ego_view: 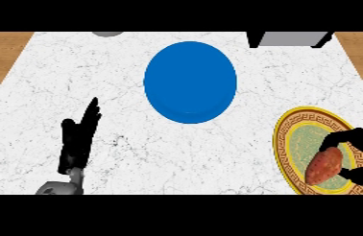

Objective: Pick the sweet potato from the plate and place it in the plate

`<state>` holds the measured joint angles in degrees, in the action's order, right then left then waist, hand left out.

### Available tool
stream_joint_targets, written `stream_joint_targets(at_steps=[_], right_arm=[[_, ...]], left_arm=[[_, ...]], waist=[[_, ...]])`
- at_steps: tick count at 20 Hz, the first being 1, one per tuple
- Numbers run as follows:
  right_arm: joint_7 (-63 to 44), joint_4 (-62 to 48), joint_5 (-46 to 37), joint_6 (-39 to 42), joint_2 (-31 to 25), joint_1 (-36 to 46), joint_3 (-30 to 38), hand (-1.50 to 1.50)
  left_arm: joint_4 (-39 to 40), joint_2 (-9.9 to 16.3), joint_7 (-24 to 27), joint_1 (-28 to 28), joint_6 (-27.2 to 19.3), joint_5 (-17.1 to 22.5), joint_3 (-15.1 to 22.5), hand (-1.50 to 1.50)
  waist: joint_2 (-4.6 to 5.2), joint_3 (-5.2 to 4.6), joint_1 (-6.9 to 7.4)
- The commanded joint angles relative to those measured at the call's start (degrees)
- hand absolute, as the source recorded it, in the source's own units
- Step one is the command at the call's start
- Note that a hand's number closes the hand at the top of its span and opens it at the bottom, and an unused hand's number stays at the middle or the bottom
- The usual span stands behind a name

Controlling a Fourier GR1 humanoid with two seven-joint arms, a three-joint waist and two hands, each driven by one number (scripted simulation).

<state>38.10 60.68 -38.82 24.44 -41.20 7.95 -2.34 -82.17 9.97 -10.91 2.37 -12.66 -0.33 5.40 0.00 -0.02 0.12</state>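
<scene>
A reddish-brown sweet potato [324,166] lies on a gold-rimmed plate [285,134] with a pale green centre at the lower right. My right hand [345,138] comes in from the right edge, its fingers and thumb curled around the sweet potato's upper and lower ends. A plain blue plate [190,81] sits at the middle of the counter, with nothing on it. My left hand [78,136] rests at the lower left, fingers straight and pointing up, well away from both plates.
The white marble counter [106,72] has wooden edges at the far left and right. A grey box with dark sides [289,39] stands at the back right. A grey round object [108,34] shows at the back left edge.
</scene>
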Motion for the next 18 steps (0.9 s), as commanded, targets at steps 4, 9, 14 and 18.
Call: stream_joint_targets(at_steps=[4, 9, 14, 18], right_arm=[[6.71, -6.54, -4.42, -6.87, 3.07, 1.66, 1.88, 1.5], [-22.18, 6.34, -5.77, -9.0, 20.95, 9.21, -2.17, 1.5], [-37.13, 6.86, -10.19, -14.05, 30.54, 16.84, -2.52, 1.5], [-52.25, 7.97, -17.86, -21.88, 39.89, 23.85, -4.87, 1.5]], left_arm=[[1.27, -0.43, 0.87, -0.02, 2.22, -0.08, -2.38, 0.0], [-1.14, -0.04, -2.28, 1.0, 2.72, -0.7, -0.28, 0.0], [-1.37, -0.49, -2.09, 2.08, 3.61, -0.8, 0.97, 0.0], [-1.5, -1.15, -2.38, 2.9, 3.84, -1.26, 2.18, 0.0]], waist=[[0.04, 0.04, 0.07], [-0.09, -0.32, 2.57], [0.18, -0.5, 6.7], [-0.01, -0.37, 6.82]])
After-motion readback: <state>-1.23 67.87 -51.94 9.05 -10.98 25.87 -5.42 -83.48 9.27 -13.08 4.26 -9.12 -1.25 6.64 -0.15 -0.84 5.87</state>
